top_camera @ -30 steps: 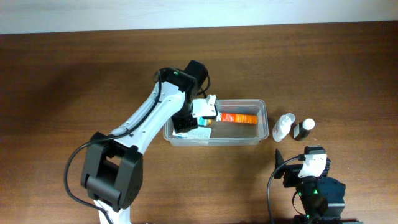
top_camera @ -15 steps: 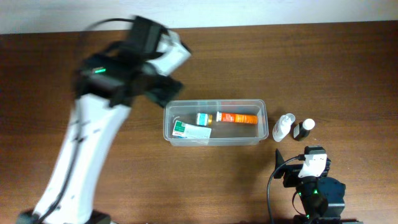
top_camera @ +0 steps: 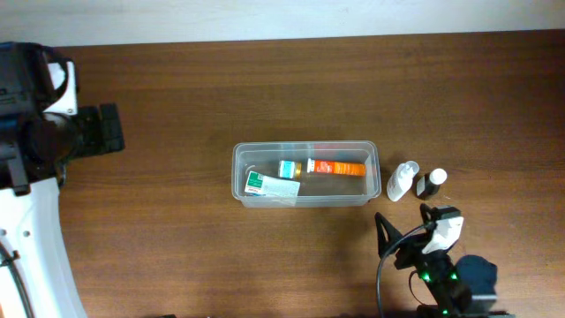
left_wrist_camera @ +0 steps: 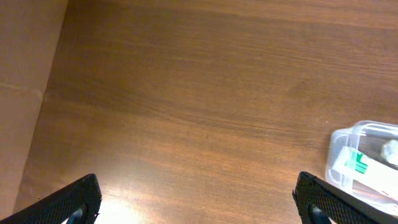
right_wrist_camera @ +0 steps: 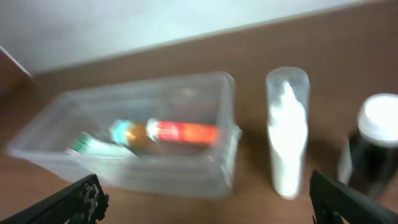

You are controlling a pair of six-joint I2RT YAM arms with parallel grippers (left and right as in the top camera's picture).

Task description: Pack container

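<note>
I am watching the container (top_camera: 306,202) sitting mid-worktop (top_camera: 177,221), holding an orange tube (top_camera: 338,167) and a green-and-white packet (top_camera: 272,185). The left pincer (left_wrist_camera: 198,200) is hanging well off to its left, fingers spread apart. The right pincer (right_wrist_camera: 211,199) is gaping too, facing a white bottle (right_wrist_camera: 287,130) and a dark bottle (right_wrist_camera: 373,146) beside the container.

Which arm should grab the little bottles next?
Probably right. The right gripper is close to the white spray bottle and small dark white-capped bottle beside the clear plastic rectangular container; the left gripper is far off.
</note>
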